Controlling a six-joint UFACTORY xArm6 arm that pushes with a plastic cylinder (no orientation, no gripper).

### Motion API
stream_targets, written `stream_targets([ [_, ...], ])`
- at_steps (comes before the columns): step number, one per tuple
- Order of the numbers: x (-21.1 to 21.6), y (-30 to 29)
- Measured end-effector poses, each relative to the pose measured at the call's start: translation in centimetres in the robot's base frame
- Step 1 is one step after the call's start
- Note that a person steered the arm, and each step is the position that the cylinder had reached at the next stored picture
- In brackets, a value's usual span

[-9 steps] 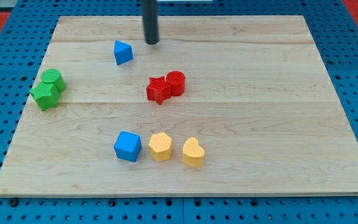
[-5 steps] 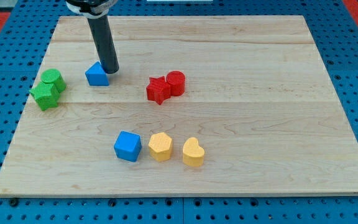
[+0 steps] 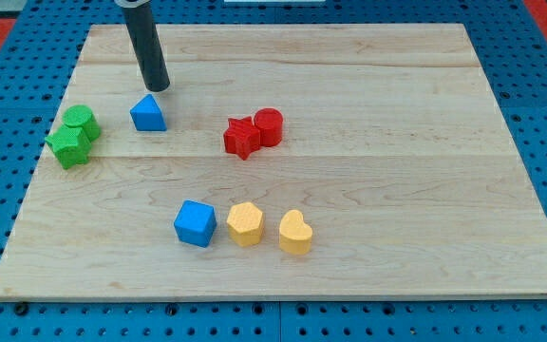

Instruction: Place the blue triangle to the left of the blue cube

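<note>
Our rod carries no claw; my tip (image 3: pixel 157 87) rests just above the blue triangle (image 3: pixel 147 113), apart from it. The blue cube (image 3: pixel 195 223) sits well below, toward the bench's (image 3: pixel 397 190) bottom.

On the wooden counter (image 3: pixel 397 190) in front of me, two green blocks (image 3: pixel 74 136) sit touching at the view's left edge. Near the middle, a red star-shaped block (image 3: pixel 241 138) touches a red cylinder (image 3: pixel 268 126). Toward the view's bottom, a yellow hexagon-like block (image 3: pixel 245 224) sits just beside a yellow heart-shaped block (image 3: pixel 294 233).
</note>
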State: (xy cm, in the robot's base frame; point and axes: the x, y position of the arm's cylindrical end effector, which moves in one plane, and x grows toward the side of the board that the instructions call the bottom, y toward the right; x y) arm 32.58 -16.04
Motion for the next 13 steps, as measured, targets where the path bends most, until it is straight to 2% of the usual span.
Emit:
stream_targets([
  [1,3.7,-0.5],
  [2,3.6,0.4],
  [3,0.5,0.4],
  [4,6.6,0.2],
  [6,14.3,2.3],
  [7,12.4,2.6],
  [8,11.1,0.1],
  [9,13.5,-1.0],
  [11,18.8,2.4],
  [12,21.0,-2.0],
  [13,21.8,0.7],
])
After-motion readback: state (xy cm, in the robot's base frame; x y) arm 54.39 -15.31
